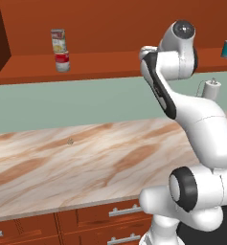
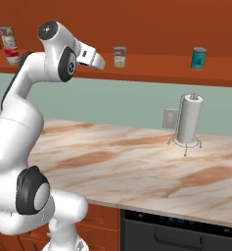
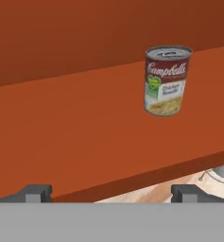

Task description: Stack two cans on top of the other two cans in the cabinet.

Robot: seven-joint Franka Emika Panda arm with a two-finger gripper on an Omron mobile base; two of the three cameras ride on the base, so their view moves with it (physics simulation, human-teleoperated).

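Reddish-brown cabinet [image 3: 61, 123] shelf is carrying a yellow-labelled can [image 3: 166, 81] standing upright ahead and right of the gripper [image 3: 111, 193], whose fingertips are sitting wide apart, holding nothing, higher than the ledge.

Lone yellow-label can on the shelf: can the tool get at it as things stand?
Probably yes. The lone can stands clear on the cabinet ledge, nothing beside it, ahead of the open tool.
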